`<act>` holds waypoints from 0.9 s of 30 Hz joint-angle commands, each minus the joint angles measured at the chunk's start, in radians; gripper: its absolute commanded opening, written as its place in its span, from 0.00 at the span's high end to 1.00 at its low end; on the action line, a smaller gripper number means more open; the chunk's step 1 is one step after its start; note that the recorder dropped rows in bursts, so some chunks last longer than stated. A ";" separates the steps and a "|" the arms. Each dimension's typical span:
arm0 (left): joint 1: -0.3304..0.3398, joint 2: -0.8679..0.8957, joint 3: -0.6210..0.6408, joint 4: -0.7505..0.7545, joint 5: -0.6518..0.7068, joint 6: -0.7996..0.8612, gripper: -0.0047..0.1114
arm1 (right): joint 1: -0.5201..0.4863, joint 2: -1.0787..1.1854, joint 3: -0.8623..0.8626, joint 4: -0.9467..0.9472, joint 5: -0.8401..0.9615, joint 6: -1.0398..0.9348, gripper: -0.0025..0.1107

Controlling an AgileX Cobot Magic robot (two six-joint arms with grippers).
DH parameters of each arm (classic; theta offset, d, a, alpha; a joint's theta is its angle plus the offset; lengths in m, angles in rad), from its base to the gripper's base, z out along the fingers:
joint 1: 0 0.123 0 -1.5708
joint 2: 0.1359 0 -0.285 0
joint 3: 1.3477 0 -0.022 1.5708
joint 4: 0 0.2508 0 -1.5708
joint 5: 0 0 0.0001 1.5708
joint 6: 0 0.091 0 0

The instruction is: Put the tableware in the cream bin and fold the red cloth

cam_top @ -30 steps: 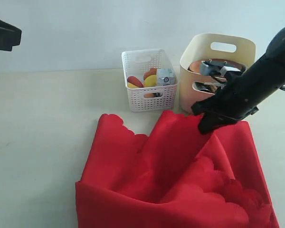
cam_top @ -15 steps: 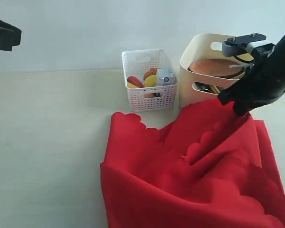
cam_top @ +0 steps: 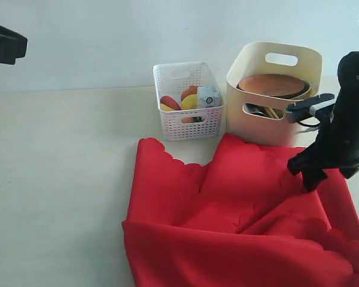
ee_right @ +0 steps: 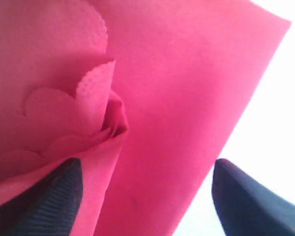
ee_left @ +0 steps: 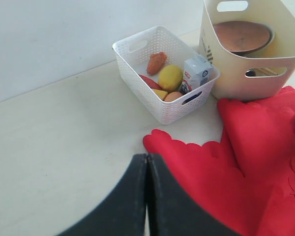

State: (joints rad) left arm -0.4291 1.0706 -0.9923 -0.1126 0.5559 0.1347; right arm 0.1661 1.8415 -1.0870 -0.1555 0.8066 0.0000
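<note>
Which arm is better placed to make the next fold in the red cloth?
Right, probably. The right gripper is down at the red cloth, jaws open astride a bunched scalloped edge, so it could regrasp there. The left gripper is shut and raised away at the exterior view's left edge.

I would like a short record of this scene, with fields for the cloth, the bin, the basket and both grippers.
Red cloth: crumpled and partly doubled over on the table, not neatly folded; far edge close to the bin.
Cream bin: upright; brown plate inside near the top; other items below are hard to identify.
White basket: beside the bin; holds a lemon, a carton and other food.
Left gripper: shut, holds nothing.
Right gripper: open, low at the cloth, a fold between the fingers, not clamped.
</note>
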 commanded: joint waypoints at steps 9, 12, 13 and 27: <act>0.003 -0.005 0.004 -0.005 -0.018 -0.008 0.96 | 0.041 -0.039 -0.118 1.018 0.143 -0.791 0.34; 0.003 -0.005 0.004 -0.005 -0.031 -0.012 0.96 | 0.097 0.035 -0.176 1.010 0.134 -0.791 0.34; 0.003 -0.005 0.004 -0.005 -0.031 -0.012 0.96 | 0.120 0.060 -0.195 1.003 0.130 -0.791 0.34; 0.003 -0.029 0.004 -0.005 -0.034 -0.038 0.96 | 0.223 0.327 -0.424 0.808 0.111 -0.615 0.34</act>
State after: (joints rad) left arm -0.4291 1.0660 -0.9923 -0.1126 0.5301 0.1098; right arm 0.3771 2.1384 -1.4874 0.6599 0.9180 -0.6240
